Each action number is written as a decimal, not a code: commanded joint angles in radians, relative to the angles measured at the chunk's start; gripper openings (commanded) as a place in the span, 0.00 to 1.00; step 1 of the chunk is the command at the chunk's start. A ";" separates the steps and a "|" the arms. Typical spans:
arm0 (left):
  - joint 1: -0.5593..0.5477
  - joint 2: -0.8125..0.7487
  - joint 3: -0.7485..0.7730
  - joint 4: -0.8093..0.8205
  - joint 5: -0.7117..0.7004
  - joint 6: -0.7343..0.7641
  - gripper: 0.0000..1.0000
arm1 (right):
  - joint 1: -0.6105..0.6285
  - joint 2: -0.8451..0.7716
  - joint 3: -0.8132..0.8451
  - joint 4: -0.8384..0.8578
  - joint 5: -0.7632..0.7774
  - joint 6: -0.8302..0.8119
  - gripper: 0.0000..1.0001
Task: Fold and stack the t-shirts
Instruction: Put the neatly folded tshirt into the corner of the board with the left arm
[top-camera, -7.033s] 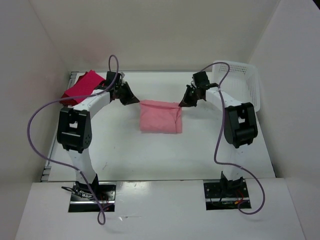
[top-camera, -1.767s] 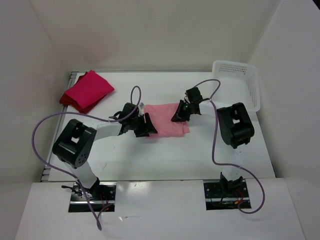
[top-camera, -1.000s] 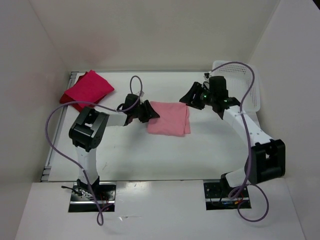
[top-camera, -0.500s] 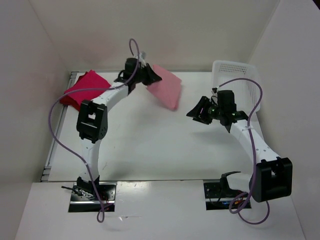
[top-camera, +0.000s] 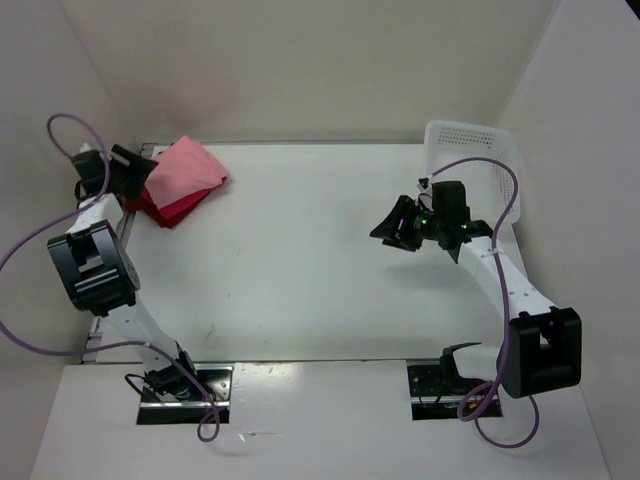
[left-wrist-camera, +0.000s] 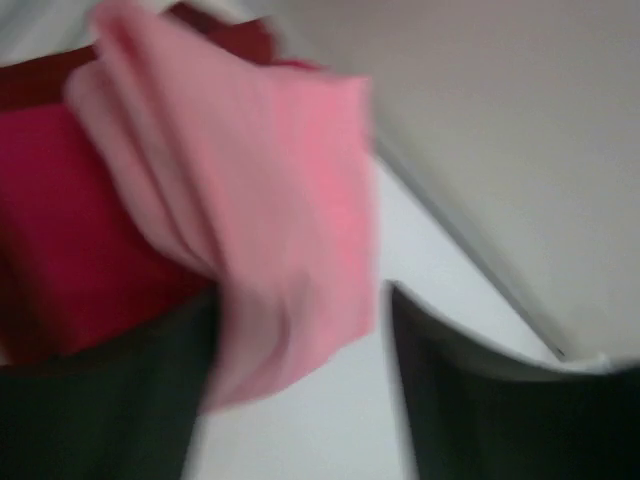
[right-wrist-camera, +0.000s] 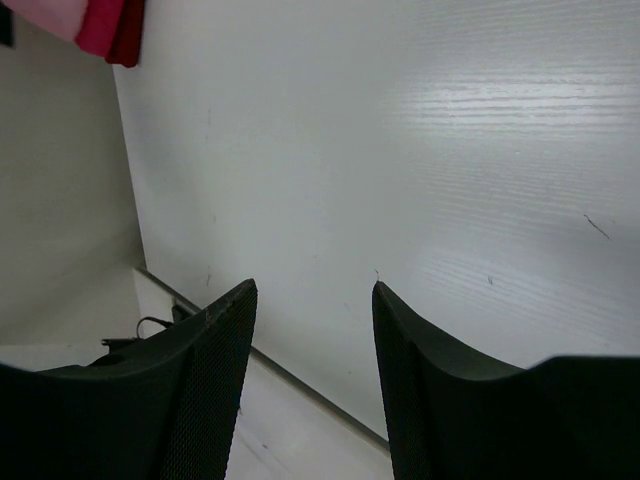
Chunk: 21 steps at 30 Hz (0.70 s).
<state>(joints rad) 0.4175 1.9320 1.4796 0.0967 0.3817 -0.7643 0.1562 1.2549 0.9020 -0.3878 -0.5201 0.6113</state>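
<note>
The light salmon pink t-shirt (top-camera: 185, 165), folded, lies on top of the crimson-pink t-shirt (top-camera: 190, 200) and the dark red t-shirt (top-camera: 140, 203) at the table's back left corner. My left gripper (top-camera: 138, 172) sits at the stack's left edge. In the blurred left wrist view its jaws stand apart, open. The salmon t-shirt (left-wrist-camera: 250, 190) drapes over the crimson one (left-wrist-camera: 80, 230), and its near edge reaches in by the left finger (left-wrist-camera: 110, 400). My right gripper (top-camera: 388, 230) hovers open over the bare table right of centre, with nothing between its fingers (right-wrist-camera: 215, 350).
A white perforated basket (top-camera: 492, 160) stands at the back right corner. White walls close in the table on the left, back and right. The right wrist view catches the shirt stack (right-wrist-camera: 100, 25) far off in its top left corner.
My left arm has swung the salmon t-shirt from the back middle over to the left and onto the red stack, and its jaws have come apart. The right arm has risen, its jaws opening.
</note>
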 joint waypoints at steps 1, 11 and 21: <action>0.075 -0.152 -0.241 0.112 -0.072 -0.067 0.85 | -0.007 0.012 0.023 -0.003 -0.038 -0.034 0.56; 0.089 -0.514 -0.610 -0.024 -0.256 -0.113 1.00 | -0.007 0.003 -0.009 -0.014 -0.038 -0.065 0.65; -0.258 -0.830 -0.777 -0.324 -0.208 0.045 1.00 | 0.003 0.012 -0.075 -0.022 0.023 -0.076 1.00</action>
<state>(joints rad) 0.2417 1.1656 0.7101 -0.1219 0.1398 -0.7868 0.1566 1.2633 0.8459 -0.4091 -0.5091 0.5514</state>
